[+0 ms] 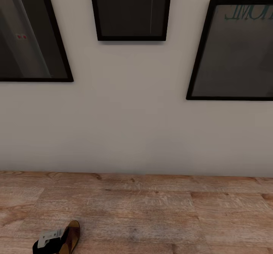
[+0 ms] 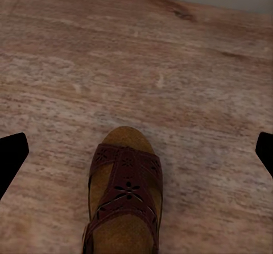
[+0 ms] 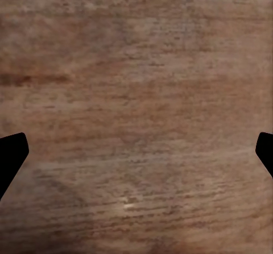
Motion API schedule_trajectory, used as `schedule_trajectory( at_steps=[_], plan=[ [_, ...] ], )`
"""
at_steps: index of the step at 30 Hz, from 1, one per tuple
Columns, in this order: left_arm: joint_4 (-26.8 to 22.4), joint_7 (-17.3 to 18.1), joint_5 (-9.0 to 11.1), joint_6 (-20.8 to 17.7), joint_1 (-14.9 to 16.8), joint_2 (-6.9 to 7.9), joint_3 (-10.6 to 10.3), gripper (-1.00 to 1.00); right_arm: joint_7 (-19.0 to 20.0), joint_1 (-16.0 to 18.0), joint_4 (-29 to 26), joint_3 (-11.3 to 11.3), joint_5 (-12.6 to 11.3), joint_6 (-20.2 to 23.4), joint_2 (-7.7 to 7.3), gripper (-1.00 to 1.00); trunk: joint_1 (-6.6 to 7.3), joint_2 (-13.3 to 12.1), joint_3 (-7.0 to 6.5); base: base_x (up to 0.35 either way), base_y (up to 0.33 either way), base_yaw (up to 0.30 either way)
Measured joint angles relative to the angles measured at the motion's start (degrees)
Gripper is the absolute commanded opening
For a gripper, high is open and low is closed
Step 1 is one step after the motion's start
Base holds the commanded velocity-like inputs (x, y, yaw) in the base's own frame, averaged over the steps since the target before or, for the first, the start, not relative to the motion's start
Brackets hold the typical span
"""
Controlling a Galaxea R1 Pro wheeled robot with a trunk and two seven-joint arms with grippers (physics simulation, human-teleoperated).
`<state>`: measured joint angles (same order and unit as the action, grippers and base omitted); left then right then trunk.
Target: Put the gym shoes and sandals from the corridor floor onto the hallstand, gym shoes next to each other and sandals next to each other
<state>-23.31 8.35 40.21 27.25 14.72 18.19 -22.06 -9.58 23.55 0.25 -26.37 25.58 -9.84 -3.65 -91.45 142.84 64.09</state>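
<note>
A brown sandal (image 2: 126, 197) with a tan insole and a cut-out dark strap sits between the fingers of my left gripper (image 2: 136, 152), its toe pointing away from the wrist. The fingertips (image 2: 12, 152) stand wide apart at both sides, open and clear of the sandal. In the head view the same sandal (image 1: 72, 234) pokes out past my left gripper (image 1: 47, 240) at the bottom left, over the wood-plank corridor floor (image 1: 159, 216). My right gripper (image 3: 136, 152) is open over bare floor planks (image 3: 136, 83). The gym shoes, the other sandal and the hallstand are out of view.
A pale wall (image 1: 136, 125) rises straight ahead, meeting the floor along a line across the head view. Three dark framed pictures hang on it: one at left (image 1: 26, 34), one at centre (image 1: 131, 9), one at right (image 1: 235, 49).
</note>
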Motion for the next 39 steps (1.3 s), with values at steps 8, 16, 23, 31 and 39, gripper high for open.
schedule_trajectory(
  at_steps=[8,16,23,31,39],
  plan=[
    [0.08,0.00,-0.03,0.00,-0.02,0.00,0.00,1.00,-0.20,0.03,-1.45,0.00,0.00,-0.03,-0.07,1.00,0.00,0.00,0.00,0.000,0.000,0.000],
    [0.09,0.00,-0.04,0.00,-0.03,0.00,-0.06,1.00,-1.14,0.35,-10.47,-0.07,-0.15,-0.01,0.03,1.00,-0.27,0.42,0.61,0.000,0.000,0.000],
    [0.10,0.00,-0.04,-0.04,-0.02,0.00,-0.08,1.00,-1.38,0.59,-13.59,-0.08,-0.23,0.07,0.10,1.00,-0.45,0.52,2.17,0.000,0.000,0.000],
    [0.11,0.00,-0.04,-0.08,-0.02,-0.03,-0.20,1.00,-1.46,0.67,-14.58,-0.02,-0.23,0.08,0.16,1.00,-0.66,0.63,3.94,0.000,0.000,0.000],
    [0.11,0.00,-0.04,-0.08,-0.02,-0.13,-0.37,1.00,-1.44,0.70,-14.83,0.00,-0.23,0.09,0.24,1.00,-0.84,0.72,5.50,0.000,0.000,0.000]
  ],
)
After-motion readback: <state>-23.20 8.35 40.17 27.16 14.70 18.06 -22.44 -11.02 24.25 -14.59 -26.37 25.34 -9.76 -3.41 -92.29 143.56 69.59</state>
